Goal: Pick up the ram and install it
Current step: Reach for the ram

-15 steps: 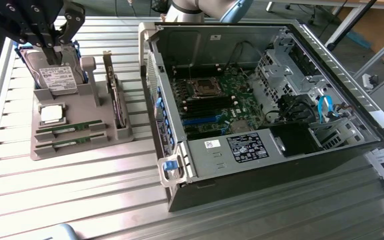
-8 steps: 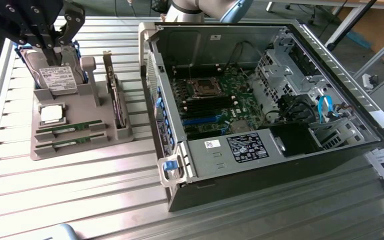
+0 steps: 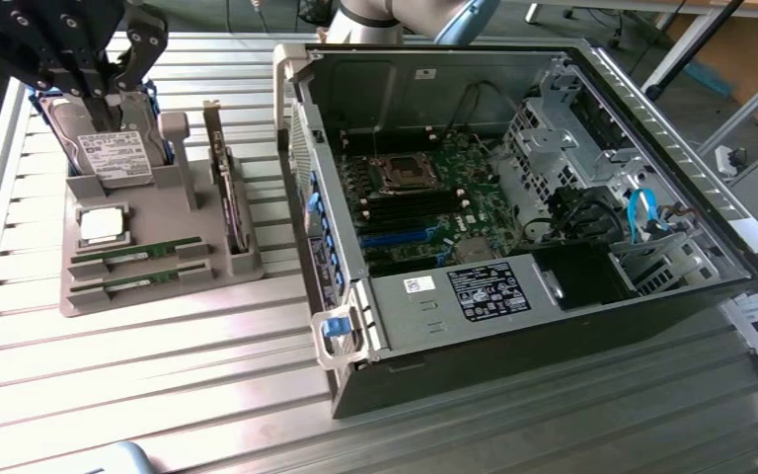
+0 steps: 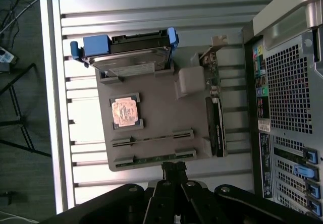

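In the upper left of the exterior view, the tool (image 3: 86,87) hangs over the hard drive (image 3: 113,158), its jaws drawn narrow together and holding nothing. The ram (image 3: 139,253) stands on its long edge in a slot of the grey holder (image 3: 129,299) on the desk (image 3: 155,395), at the left of the frame, with a second stick (image 3: 139,280) just beside it. The open computer case (image 3: 399,306) stands to the right, apart from the holder.

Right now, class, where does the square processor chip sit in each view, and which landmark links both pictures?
Exterior view: the processor chip on the grey holder, at the exterior view's left, between the hard drive and the ram sticks.
Wrist view: processor chip on that holder, between hard drive and ram sticks.
Shared landmark: the blue-railed hard drive.
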Robot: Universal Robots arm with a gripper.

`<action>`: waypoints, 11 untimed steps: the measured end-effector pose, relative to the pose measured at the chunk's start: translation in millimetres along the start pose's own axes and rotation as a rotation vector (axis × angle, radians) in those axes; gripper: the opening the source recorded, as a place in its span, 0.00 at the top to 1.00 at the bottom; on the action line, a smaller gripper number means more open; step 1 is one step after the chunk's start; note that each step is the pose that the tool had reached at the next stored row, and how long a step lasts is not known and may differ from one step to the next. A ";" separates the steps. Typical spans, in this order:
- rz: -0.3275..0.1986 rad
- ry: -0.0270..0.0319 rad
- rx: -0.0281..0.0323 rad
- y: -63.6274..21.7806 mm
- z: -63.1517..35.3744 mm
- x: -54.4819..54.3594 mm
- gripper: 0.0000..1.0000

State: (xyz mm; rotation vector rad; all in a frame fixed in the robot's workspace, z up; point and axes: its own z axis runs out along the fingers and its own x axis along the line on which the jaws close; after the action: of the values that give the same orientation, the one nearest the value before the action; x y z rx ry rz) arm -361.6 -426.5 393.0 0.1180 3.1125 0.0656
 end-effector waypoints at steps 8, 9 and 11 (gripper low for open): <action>0.000 0.0000 0.0000 -1.8 -0.1 -0.1 0.89; 0.000 0.0000 0.0000 -2.1 -0.1 -0.1 0.89; 0.000 0.0000 0.0000 -2.6 -0.1 -0.1 0.89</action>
State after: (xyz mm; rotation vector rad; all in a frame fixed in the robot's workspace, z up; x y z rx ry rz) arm -361.7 -429.1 393.0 0.1180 3.1125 0.0657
